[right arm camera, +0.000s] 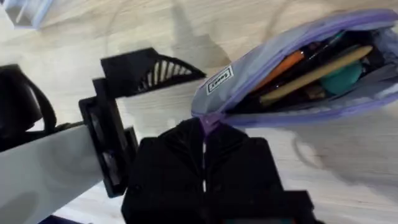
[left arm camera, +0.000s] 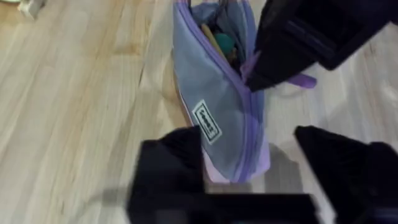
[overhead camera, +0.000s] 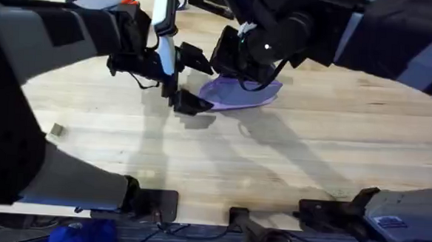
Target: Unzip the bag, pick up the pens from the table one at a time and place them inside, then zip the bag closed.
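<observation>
We see the bag (overhead camera: 241, 93) lying mid-far on the surface (overhead camera: 288, 154), partly unzipped, pens (right arm camera: 314, 73) inside. Right end effector (right arm camera: 204, 140) is clenched on the bag's zipper end. Left end effector (overhead camera: 191, 81) is spread wide at the bag's left end, not gripping. The arms reach in from the left and right sides. Light plank surface.

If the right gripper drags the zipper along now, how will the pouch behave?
Probably floppy: the bag is soft fabric, gaping open over the pens. It likely slides or bunches unless its end is held. The right gripper is shut on the zipper pull; the left gripper straddles the other end.
</observation>
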Robot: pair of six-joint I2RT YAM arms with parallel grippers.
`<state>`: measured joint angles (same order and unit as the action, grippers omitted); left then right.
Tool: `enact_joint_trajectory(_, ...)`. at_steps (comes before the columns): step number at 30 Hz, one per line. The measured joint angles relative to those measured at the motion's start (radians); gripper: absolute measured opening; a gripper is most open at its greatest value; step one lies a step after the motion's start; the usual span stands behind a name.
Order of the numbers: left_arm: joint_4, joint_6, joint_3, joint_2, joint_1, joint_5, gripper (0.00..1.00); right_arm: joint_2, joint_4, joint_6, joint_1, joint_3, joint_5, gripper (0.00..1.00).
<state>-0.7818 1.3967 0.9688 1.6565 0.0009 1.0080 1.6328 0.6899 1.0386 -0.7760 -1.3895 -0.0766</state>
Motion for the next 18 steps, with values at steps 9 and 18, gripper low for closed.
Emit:
enact_joint_trajectory(9, 0.065, -0.016, 0.000, 0.013, -0.017, 0.047, 0.069, 0.000, 0.000, -0.003, 0.020, 0.000, 0.014, 0.031)
enact_joint_trajectory(18, 0.095, -0.016, 0.000, 0.013, -0.018, 0.047, 0.042, 0.000, 0.041, -0.054, 0.070, 0.000, 0.023, 0.031)
